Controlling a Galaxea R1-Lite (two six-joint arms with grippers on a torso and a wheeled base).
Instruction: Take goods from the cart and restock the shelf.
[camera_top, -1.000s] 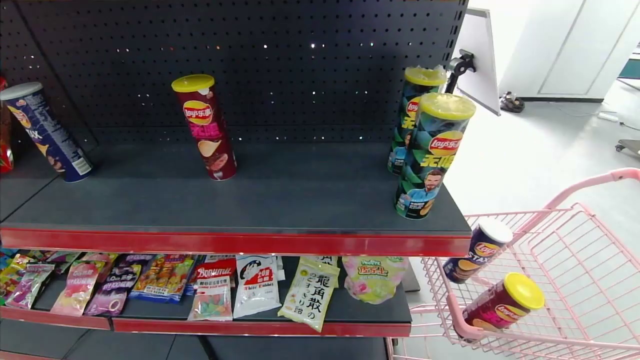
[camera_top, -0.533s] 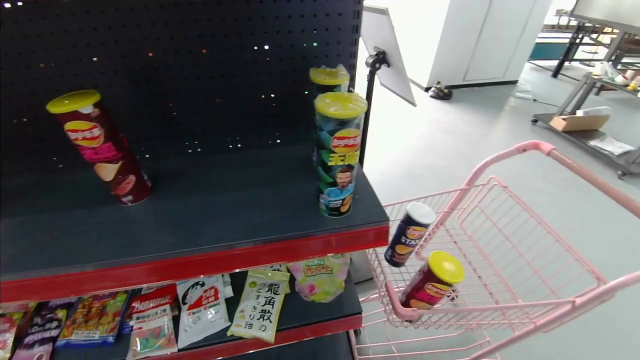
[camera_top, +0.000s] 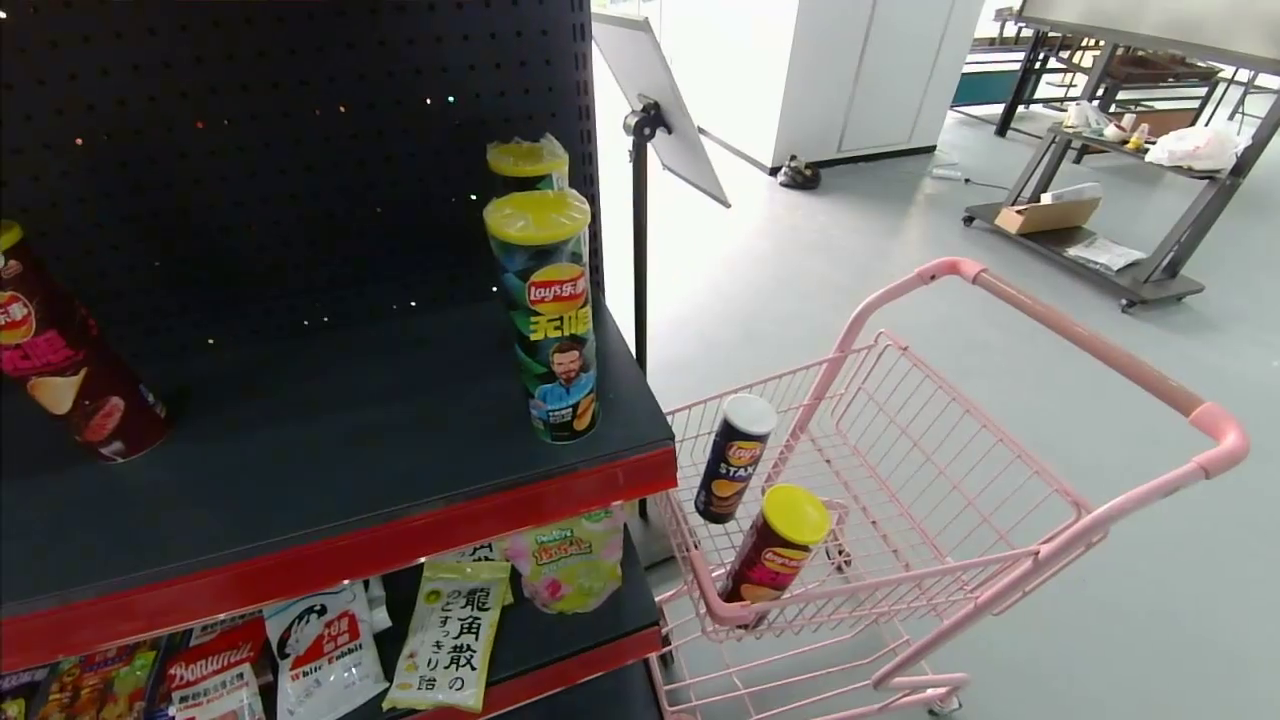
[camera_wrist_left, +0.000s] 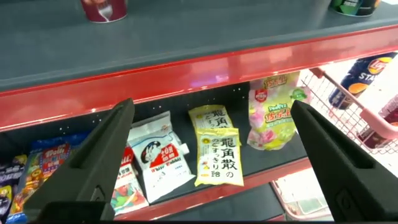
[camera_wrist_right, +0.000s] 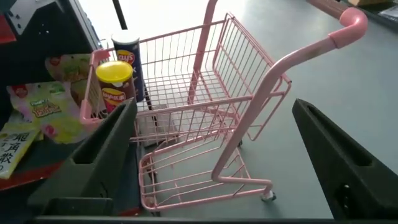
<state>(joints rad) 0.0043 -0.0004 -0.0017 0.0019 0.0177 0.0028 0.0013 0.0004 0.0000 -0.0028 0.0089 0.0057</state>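
Left end effector (camera_wrist_left: 212, 104): its fingers are apart with nothing between them. It sits in front of the upper shelf's red lip (camera_wrist_left: 186, 78), facing the snack bags (camera_wrist_left: 217, 152) on the lower shelf.
Right end effector (camera_wrist_right: 216, 102): it is also spread wide and empty, and it looks down at the pink cart (camera_wrist_right: 249, 118) from the aisle side.
Goods to fetch: a maroon can with a yellow lid (camera_top: 777, 543) and a dark blue can with a white lid (camera_top: 735, 457) both lean in the cart corner nearest the shelf. They are close together, with the maroon one nearer you.
Shelf: on the upper shelf (camera_top: 330, 470), two green cans with yellow lids (camera_top: 552, 320) stand one behind the other at the right end. A maroon can (camera_top: 60, 360) stands far to the left, with a wide bare stretch between them.
Step in hand: by my reading you are lining up on the cart, and no can has been lifted yet.
Doing it well: use the right arm, since it already faces the cart. Take the maroon can first, because it is the nearer one. Come down over the rim rather than through the wire wall, match the fingers to the can's tilt, and close around the mid-body below the lid.
Watch for: the round can may roll against the wire, or you may nudge the blue can beside it. Lift straight up until you are clear of the rim before you swing toward the bare stretch of shelf.
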